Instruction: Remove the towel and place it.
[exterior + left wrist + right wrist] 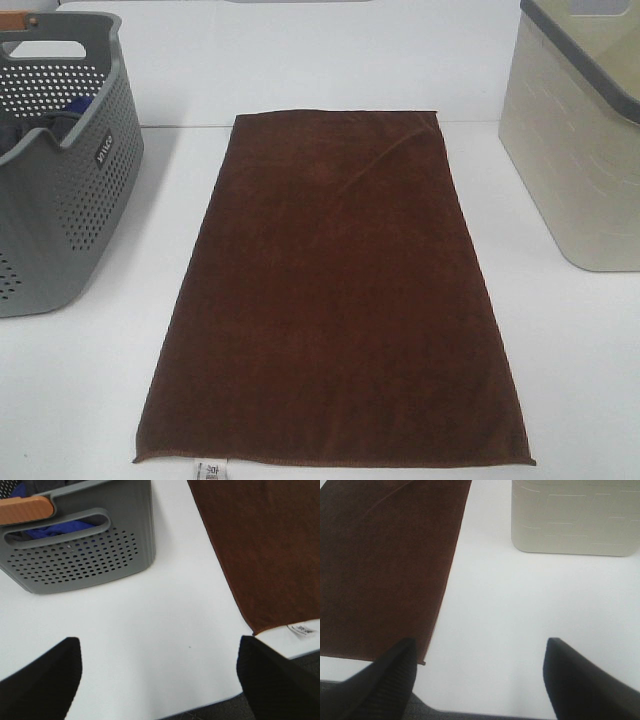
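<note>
The dark brown towel [335,290] lies flat and spread out in the middle of the white table, its small white tag [210,469] at the near short edge. The towel also shows in the left wrist view [265,545] with the tag [303,629], and in the right wrist view [385,565]. My left gripper [160,680] is open and empty, above bare table near the front edge, left of the towel's near corner. My right gripper [480,680] is open and empty, by the towel's near right corner. Neither gripper shows in the exterior high view.
A grey perforated basket [60,170] stands at the left, holding a blue cloth [50,530] and fitted with a wooden handle [25,510]. A cream basket [580,150] stands at the right. The table's front edge [200,710] runs close below both grippers.
</note>
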